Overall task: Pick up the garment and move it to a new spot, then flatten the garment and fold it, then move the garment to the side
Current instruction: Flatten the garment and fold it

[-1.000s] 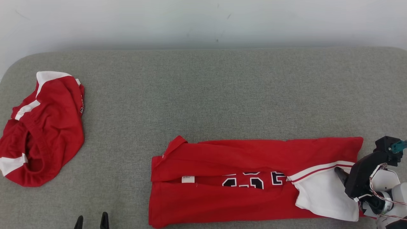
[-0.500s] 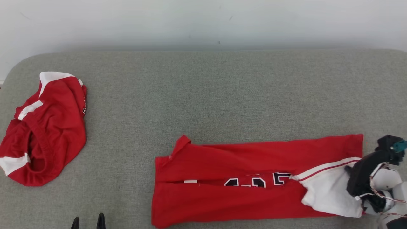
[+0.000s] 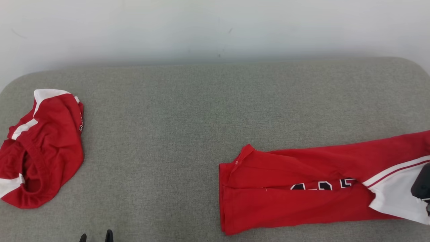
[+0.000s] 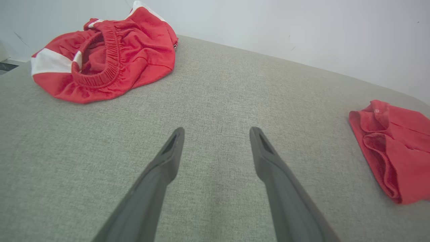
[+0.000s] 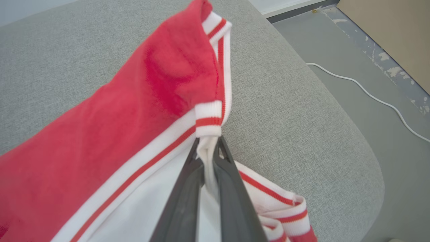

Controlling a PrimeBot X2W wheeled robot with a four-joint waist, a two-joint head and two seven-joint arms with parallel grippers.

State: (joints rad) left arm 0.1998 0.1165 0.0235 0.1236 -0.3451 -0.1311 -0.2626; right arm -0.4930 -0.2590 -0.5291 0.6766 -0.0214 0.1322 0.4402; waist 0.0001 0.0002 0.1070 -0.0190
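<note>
The garment (image 3: 302, 171) is a red jersey with dark numbers and a white, red-striped trim, lying as a long folded band on the grey padded surface (image 3: 201, 117) at the right. My right gripper (image 5: 208, 148) is shut on the garment (image 5: 134, 111) at its white ribbed trim, lifting that end a little; in the head view the right gripper (image 3: 421, 185) is a dark shape at the right edge. My left gripper (image 4: 216, 132) stands open over bare surface, with the garment's (image 4: 396, 148) other end well to its right. The left gripper's (image 3: 95, 236) tips show at the bottom edge.
Crumpled red shorts (image 3: 43, 151) with white panels lie at the far left, also ahead-left of the left gripper as the shorts (image 4: 107, 57). The surface's rounded right edge (image 5: 352, 144) drops to a grey floor with a white cable (image 5: 369, 94).
The right gripper has shut on the garment's white trim and dragged the garment to the right, away from the shorts. The head view has also shifted. The left gripper stayed open and still.
</note>
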